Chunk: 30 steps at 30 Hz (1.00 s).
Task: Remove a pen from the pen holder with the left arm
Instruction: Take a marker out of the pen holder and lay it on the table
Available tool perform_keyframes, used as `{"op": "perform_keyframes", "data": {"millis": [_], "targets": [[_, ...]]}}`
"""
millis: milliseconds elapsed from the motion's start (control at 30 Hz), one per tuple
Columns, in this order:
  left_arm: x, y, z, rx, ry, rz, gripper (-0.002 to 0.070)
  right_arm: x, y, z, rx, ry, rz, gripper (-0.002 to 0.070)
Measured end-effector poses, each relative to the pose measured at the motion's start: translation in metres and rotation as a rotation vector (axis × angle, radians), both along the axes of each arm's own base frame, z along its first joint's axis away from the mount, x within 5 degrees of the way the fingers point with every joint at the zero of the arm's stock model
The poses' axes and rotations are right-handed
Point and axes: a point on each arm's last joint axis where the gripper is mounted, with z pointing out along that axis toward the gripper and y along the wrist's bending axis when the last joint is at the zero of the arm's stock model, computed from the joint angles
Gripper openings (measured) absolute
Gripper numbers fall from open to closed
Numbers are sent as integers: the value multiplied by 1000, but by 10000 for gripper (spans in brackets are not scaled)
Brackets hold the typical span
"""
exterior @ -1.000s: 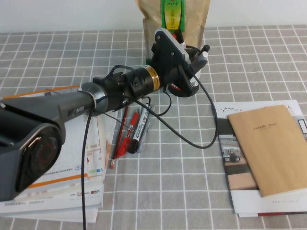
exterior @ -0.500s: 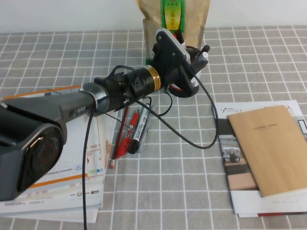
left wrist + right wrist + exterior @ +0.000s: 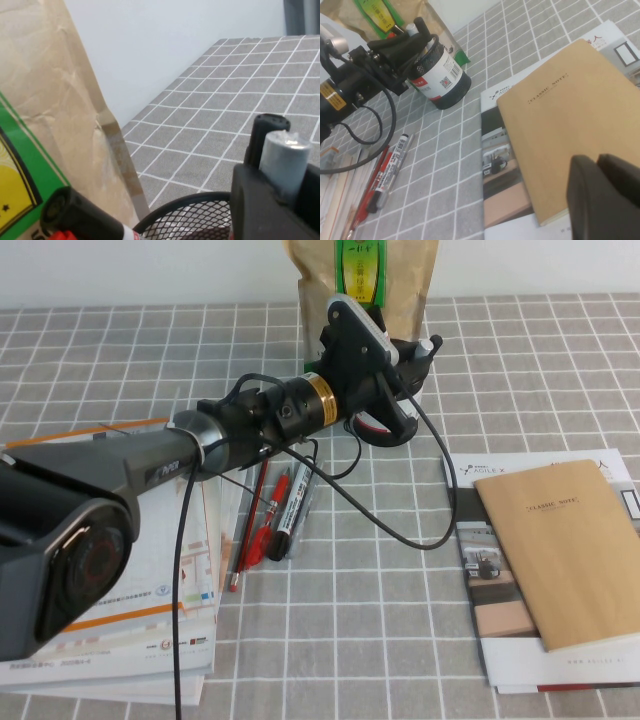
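The right gripper (image 3: pixel 596 162) hovers, pinched together, clear of the tan notebook (image 3: pixel 570 550) stamped "CLASSIC NOTE". The notebook lies on an "AGILE X" brochure (image 3: pixel 480 570) at the right of the table (image 3: pixel 380 640). Open checked cloth separates it from the leaflet stack (image 3: pixel 130 610) on the left and the loose pens (image 3: pixel 275 515) beside that. Farther back, the left gripper (image 3: pixel 425 348) sits over the QR-labelled mesh pen holder (image 3: pixel 445 80), a grey-capped pen (image 3: pixel 282 160) against it; its grip cannot be told. A green-labelled kraft bag (image 3: pixel 410 280) stands just behind.

Table layout
My left gripper (image 3: pixel 415 355) over pen holder (image 3: pixel 442 82); bag (image 3: pixel 400 280) behind it, loose pens (image 3: pixel 275 510) front-left by booklet stack (image 3: pixel 130 630). Notebook (image 3: pixel 565 550) on brochure (image 3: pixel 475 575) at right, w/ my right gripper (image 3: pixel 597 162) clear of it.
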Motion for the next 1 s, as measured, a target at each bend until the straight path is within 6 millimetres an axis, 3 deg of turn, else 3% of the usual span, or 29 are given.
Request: {"op": "perform_keyframes", "data": {"millis": [200, 333, 767, 967, 1000], "targets": [[-1, 0, 4, 31, -18, -7, 112, 0, 0, 0, 0, 0, 0, -13], [-4, 2, 23, 50, -36, -12, 112, 0, 0, 0, 0, 0, 0, -13], [-31, 24, 126, 20, -69, 65, 111, 0, 0, 0, 0, 0, 0, -13], [-66, 53, 186, -49, -55, 158, 111, 0, 0, 0, 0, 0, 0, -13], [-68, 54, 186, -50, -45, 165, 111, 0, 0, 0, 0, 0, 0, -13]]}}
